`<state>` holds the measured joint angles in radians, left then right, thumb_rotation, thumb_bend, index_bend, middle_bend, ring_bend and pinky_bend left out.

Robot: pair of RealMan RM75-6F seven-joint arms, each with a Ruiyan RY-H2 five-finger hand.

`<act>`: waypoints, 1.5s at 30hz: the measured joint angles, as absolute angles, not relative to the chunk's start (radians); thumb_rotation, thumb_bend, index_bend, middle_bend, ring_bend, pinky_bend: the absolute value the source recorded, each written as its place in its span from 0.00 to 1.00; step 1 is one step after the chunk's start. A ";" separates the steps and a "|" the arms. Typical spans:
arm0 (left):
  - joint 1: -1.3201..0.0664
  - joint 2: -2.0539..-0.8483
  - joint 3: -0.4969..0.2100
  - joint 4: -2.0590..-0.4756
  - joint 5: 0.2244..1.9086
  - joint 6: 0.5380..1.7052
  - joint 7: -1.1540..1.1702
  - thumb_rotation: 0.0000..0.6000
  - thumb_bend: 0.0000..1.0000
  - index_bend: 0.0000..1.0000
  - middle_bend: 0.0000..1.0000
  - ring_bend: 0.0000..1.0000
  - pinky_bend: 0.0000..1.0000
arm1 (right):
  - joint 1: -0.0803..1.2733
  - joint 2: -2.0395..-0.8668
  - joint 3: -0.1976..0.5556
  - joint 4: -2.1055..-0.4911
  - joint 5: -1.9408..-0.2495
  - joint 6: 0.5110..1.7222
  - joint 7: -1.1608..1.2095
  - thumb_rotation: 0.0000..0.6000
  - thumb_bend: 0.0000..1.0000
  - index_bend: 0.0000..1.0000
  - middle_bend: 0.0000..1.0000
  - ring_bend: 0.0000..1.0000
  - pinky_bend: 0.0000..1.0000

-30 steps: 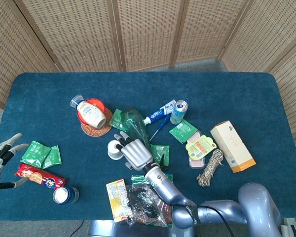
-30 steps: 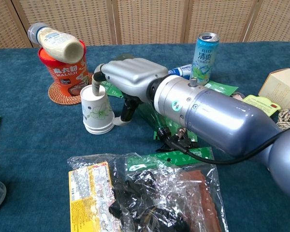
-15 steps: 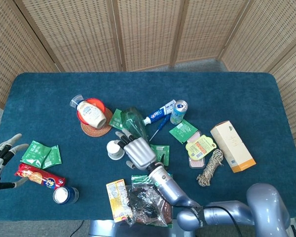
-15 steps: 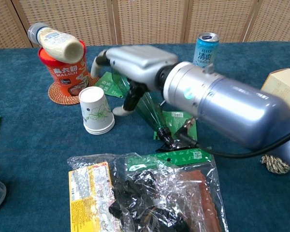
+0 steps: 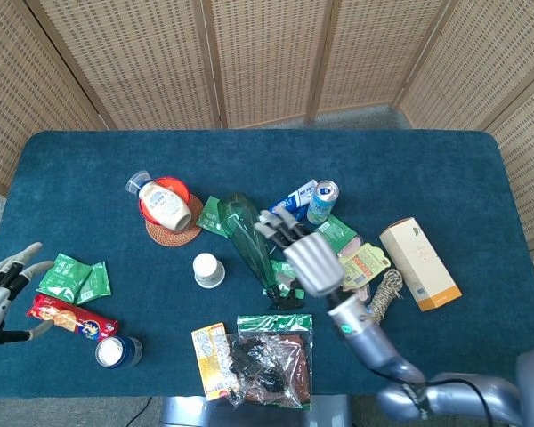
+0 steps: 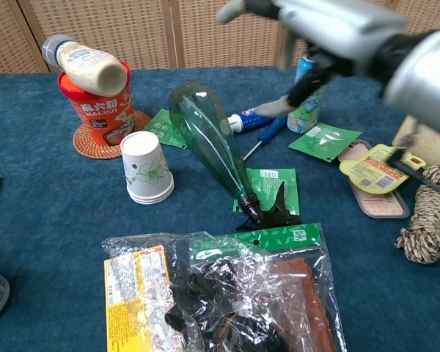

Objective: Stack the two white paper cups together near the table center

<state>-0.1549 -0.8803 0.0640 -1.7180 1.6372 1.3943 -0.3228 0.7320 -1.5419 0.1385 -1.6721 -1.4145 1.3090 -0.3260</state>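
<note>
The white paper cups point(image 5: 208, 269) stand upside down as one nested stack on the blue surface point(image 5: 445, 169), a little to the 9 o'clock side of the center. In the chest view point(image 6: 147, 167) the rims of the stack show one over the other at the bottom, and a green flower print is on the side. Nothing touches the stack.

The right hand point(image 5: 304, 251) is raised above the surface at 3 o'clock from the cups, well apart from them. Its fingers point(image 5: 274, 222) are spread and point toward 10 o'clock; it holds nothing. In the chest view this hand point(image 6: 319, 33) is blurred near the top edge.

The left hand point(image 5: 2, 283) is at the far 9 o'clock edge of the head view, above the edge of the surface. Its fingers are apart and slightly curved, with nothing in them.

Between the cups and the right hand lies a green plastic bottle point(image 5: 249, 238) on its side. At 11 o'clock from the cups, a red tub point(image 5: 163, 201) stands on a woven coaster point(image 5: 173, 233), with a sauce bottle point(image 6: 84, 61) lying on top of it. A drink can point(image 5: 322, 202) stands at 2 o'clock from the cups.
</note>
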 measured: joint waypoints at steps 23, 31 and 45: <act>-0.129 -0.955 0.050 -1.734 1.593 1.411 -0.114 1.00 0.23 0.17 0.00 0.00 0.09 | 0.368 -1.384 0.003 -1.217 -1.535 1.585 0.183 1.00 0.07 0.13 0.00 0.00 0.29; -0.124 -0.981 0.041 -1.724 1.557 1.400 -0.071 1.00 0.23 0.17 0.00 0.00 0.10 | 0.246 -1.386 0.003 -1.188 -1.449 1.573 0.156 1.00 0.07 0.13 0.00 0.00 0.28; -0.117 -1.006 0.009 -1.685 1.508 1.419 -0.003 1.00 0.23 0.16 0.00 0.00 0.10 | 0.206 -1.374 0.034 -1.194 -1.423 1.531 0.048 1.00 0.07 0.13 0.00 0.00 0.14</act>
